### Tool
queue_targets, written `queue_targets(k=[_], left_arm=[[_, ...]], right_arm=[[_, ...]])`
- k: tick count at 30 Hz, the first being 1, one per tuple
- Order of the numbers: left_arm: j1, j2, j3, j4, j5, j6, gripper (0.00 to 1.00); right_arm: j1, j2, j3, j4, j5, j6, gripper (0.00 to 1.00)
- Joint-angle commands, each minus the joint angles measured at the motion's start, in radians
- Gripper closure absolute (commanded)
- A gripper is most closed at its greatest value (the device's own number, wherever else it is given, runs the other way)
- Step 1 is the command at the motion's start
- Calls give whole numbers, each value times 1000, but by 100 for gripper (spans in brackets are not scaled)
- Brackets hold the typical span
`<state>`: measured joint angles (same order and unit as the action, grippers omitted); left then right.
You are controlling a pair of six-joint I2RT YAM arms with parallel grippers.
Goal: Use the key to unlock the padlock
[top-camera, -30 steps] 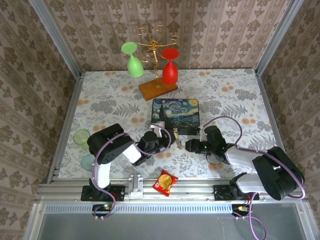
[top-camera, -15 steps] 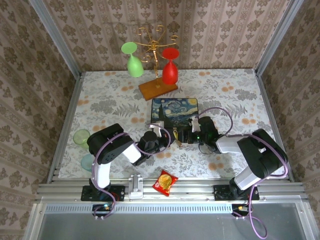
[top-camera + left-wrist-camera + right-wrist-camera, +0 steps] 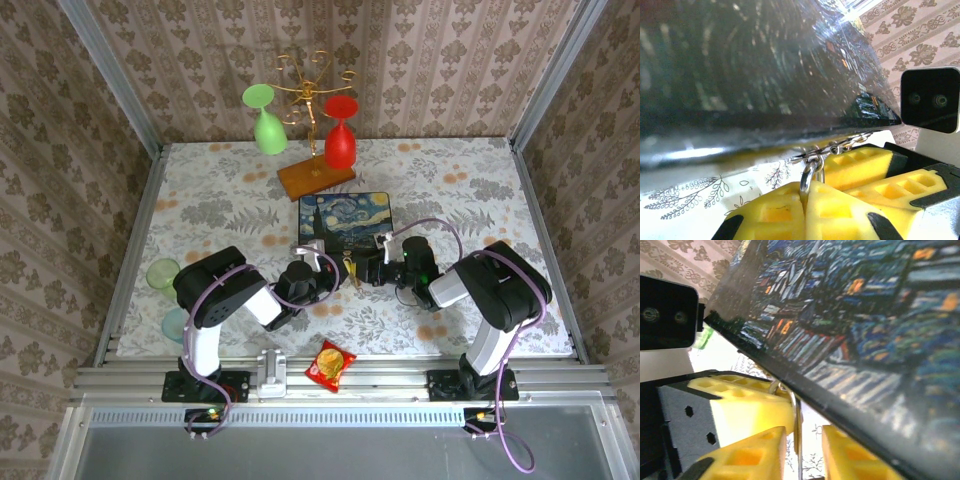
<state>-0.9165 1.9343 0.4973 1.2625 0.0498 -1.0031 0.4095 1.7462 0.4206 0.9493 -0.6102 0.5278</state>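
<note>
My left gripper [image 3: 333,274] is shut on the key ring just in front of the starry-night box. In the left wrist view the silver ring [image 3: 807,176] sticks up from between my closed yellow pads [image 3: 775,212]. A small ring and chain [image 3: 840,148] hang from the silver ring. My right gripper [image 3: 363,272] faces it from the right, nearly touching. In the right wrist view the thin metal key [image 3: 798,422] hangs between the spread fingers of the right gripper [image 3: 804,436], with a gap on its right side.
The starry-night box [image 3: 347,218] lies right behind both grippers, and its dark edge [image 3: 805,390] looms over the fingers. A gold rack with a green glass [image 3: 268,128] and a red glass [image 3: 340,143] stands at the back. A snack packet [image 3: 329,362] lies near the front rail. Green cups [image 3: 163,273] sit at the left.
My right arm has swung left and back, bringing its gripper up to the key hanging from the left gripper. The left arm has barely moved, and the box has shifted slightly.
</note>
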Motion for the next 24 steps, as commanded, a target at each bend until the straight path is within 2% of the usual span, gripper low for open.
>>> queue_targets(k=[1,6,17,21,24], left_arm=[[-20,-23,-14,-44,55,-26,100],[-18,-33,-12,-60,50,-23,100],[-14,-103,-34,-111,35,-5,95],[-14,-99,-39,-103,32,-8,91],[-15,-100,-43,-94,26,-11,91]], right_arm=[[10,-13,-28,-93,-48,10,78],[23,-70,-41,-179,-22,-17,78],[45,-52,-10,-212,5,-40,80],[62,-34,-6,-170,0,-25,79],[61,-2,-3,-138,9,-15,84]])
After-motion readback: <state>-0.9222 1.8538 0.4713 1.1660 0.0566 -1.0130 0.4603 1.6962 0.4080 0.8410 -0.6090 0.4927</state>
